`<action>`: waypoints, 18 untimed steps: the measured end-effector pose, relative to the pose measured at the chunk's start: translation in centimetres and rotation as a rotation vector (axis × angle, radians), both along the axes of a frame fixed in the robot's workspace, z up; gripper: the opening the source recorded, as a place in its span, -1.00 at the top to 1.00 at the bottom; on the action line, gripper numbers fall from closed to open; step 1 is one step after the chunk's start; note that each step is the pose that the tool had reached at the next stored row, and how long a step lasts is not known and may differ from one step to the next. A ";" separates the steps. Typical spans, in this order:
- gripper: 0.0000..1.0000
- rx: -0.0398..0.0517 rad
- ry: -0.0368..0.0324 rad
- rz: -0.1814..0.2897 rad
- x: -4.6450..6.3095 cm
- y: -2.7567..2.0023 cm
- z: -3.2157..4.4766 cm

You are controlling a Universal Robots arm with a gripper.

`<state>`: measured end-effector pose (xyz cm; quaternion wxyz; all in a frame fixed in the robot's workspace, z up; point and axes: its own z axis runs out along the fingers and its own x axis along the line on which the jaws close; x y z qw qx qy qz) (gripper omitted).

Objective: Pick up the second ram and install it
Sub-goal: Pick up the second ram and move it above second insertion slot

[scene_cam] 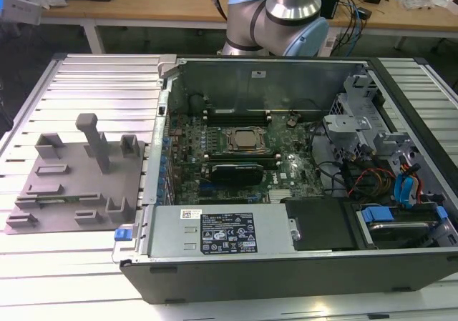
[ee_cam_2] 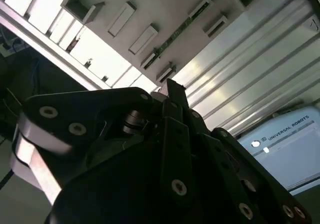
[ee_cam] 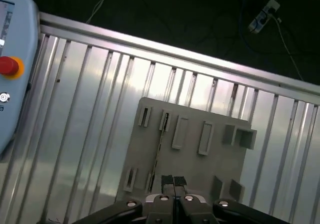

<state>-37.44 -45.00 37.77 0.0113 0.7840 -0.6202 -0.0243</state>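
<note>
My gripper (ee_cam: 173, 179) hung with fingers pressed together, holding nothing, over the flat grey slotted plastic tray (ee_cam: 192, 169), near its long thin green ram stick (ee_cam: 159, 146).

A black label (scene_cam: 227, 236) with white print and a small white sticker (scene_cam: 189, 214) stand on the power supply (scene_cam: 166, 236), near side. Another white sticker (scene_cam: 259, 73) marks the case's far wall (scene_cam: 300, 81). In the second wrist view, the pendant (ee_cam_2: 287, 151) bears dark lettering.
</note>
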 end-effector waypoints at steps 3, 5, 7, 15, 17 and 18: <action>0.84 -0.0008 -0.0001 -0.068 0.0 0.00 -0.12; 0.84 -0.0013 -0.0001 -0.127 0.0 -0.01 -0.20; 0.84 -0.0012 -0.0001 -0.187 0.0 -0.01 -0.28; 0.84 -0.0014 0.0001 -0.366 0.0 -0.01 -0.39; 0.84 -0.0013 0.0001 -0.369 0.0 -0.01 -0.40; 0.84 -0.0012 0.0000 -0.369 0.0 -0.01 -0.40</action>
